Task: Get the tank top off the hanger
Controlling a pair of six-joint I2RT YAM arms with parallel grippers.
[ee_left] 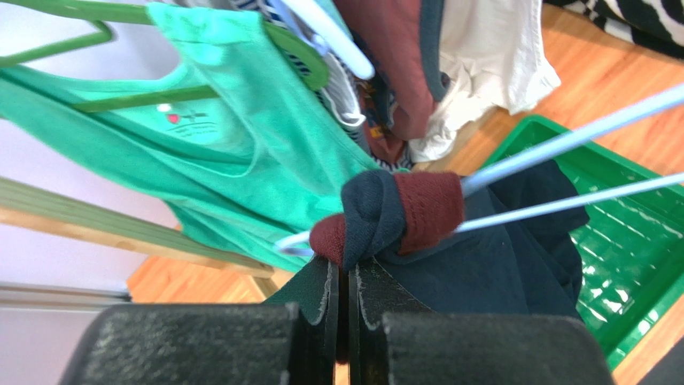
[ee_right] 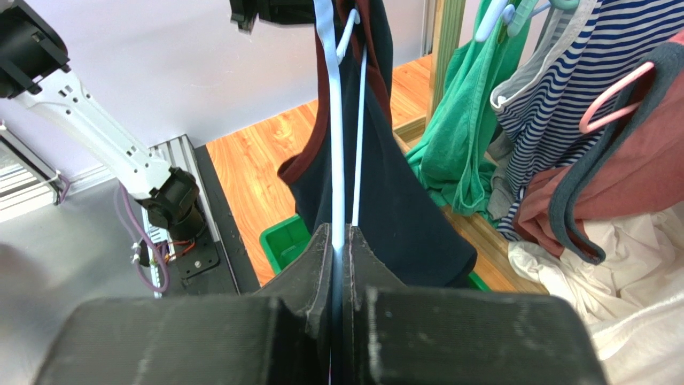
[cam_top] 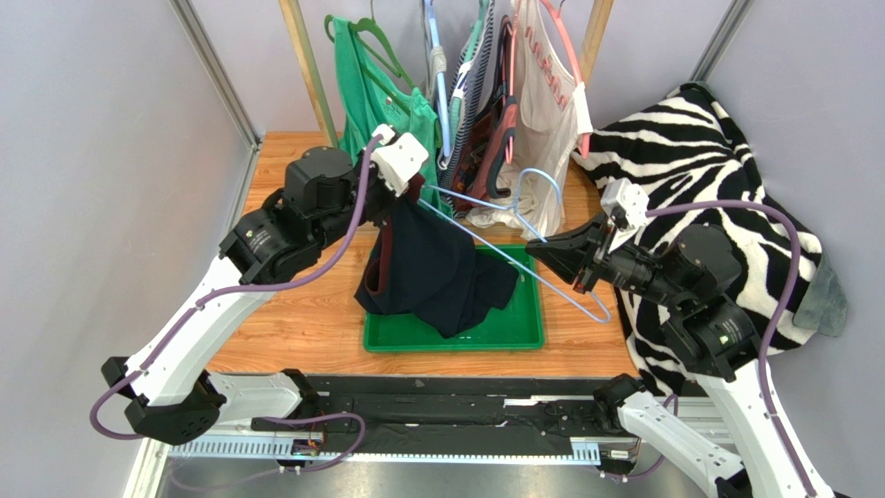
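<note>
Hanging from a pale blue hanger [cam_top: 566, 298] [ee_left: 562, 206] [ee_right: 335, 144], the navy tank top [cam_top: 436, 270] [ee_left: 482, 265] [ee_right: 385, 200] with maroon edging droops over the green tray [cam_top: 519, 337] [ee_left: 634, 265], its lower folds reaching the tray floor, near the middle of the wooden table [cam_top: 301, 322] in the top view. The left gripper [cam_top: 413, 195] [ee_left: 345, 269] sits at about 11 o'clock from the tray. Its fingers are pressed together on the garment's fabric just below the bunched strap, which wraps the hanger's end at the fingertips in the left wrist view. The right gripper [cam_top: 535, 249] [ee_right: 344, 241] lies at about 2 o'clock from the tray, its fingers clamped tight on the hanger's thin wire. In its own wrist view the two wires run straight away from the fingertips toward 12 o'clock, with the tank top draped either side of them. The hanger spans the gap between the two grippers, tilted, its hook end toward 1 o'clock. At 12 o'clock a rack holds other clothes: a green tank top [cam_top: 379, 104] [ee_left: 241, 136] on a green hanger, striped and maroon pieces, and a white garment [cam_top: 545, 104]. A zebra-print cloth [cam_top: 706, 166] is heaped at 3 o'clock, behind the right arm.
</note>
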